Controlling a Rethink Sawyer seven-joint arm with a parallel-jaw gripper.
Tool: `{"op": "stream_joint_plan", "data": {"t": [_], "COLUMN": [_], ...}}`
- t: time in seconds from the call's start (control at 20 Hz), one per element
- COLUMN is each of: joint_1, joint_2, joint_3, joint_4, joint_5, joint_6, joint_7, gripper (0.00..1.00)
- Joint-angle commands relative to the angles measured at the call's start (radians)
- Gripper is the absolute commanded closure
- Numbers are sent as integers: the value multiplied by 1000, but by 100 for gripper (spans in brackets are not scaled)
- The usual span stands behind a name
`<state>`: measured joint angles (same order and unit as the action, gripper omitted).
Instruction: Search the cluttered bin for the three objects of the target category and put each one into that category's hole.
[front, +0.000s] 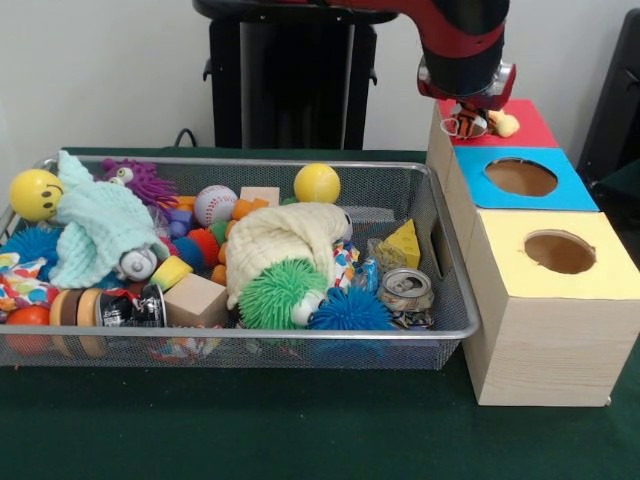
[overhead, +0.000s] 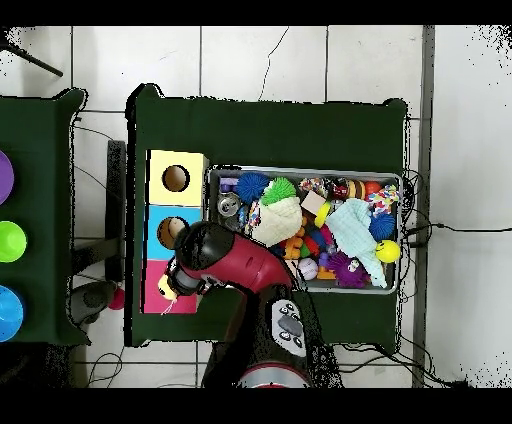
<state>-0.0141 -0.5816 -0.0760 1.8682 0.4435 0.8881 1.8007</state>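
1. While my arm hangs over the red box (front: 520, 122), my pincer (front: 470, 122) sits just above its top, closed on a small orange, white and black striped toy (front: 463, 125). A yellowish toy (front: 505, 124) shows just beside it; whether I also hold that one, I cannot tell.
2. Three boxes stand in a row touching the bin's (front: 440, 210) end: red farthest from the front camera, then blue (front: 520, 178), then yellow (front: 558, 252). The blue and yellow holes are in plain sight. My arm hides the red one in both views.
3. From above, my arm covers part of the red box (overhead: 150, 297), which agrees with the front view.
4. By my reading, this is the drop step: one target toy is at its hole and not yet let go.
5. Next move, as I judge it: centre the toy over the red hole, open, and watch that it falls in rather than catching on the rim.
6. After that, I would go back to the bin. It is crowded with balls, spiky toys, wooden blocks, two cloths (front: 285, 235) and a crushed can (front: 405, 290), so more targets may lie buried.
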Motion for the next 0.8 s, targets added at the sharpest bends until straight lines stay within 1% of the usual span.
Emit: {"op": "stream_joint_plan", "data": {"t": [0.05,0.1,0.25,0.3,0.35,0.4,0.5,0.6,0.8], "joint_1": [55,65,73,72,71,64,50,43,40], "joint_2": [244,237,223,214,209,196,175,159,137], "joint_3": [-66,-77,-89,-90,-88,-79,-64,-59,-61], "joint_4": [-162,-168,-191,-203,-204,-206,-208,-212,-212], "joint_5": [-57,-62,-86,-97,-98,-94,-94,-85,-77], "joint_6": [-491,-469,-404,-360,-347,-307,-260,-213,-173], "joint_7": [277,279,240,217,209,193,164,168,178], "gripper": [100,100,100,100,100,100,100,100,100]}}
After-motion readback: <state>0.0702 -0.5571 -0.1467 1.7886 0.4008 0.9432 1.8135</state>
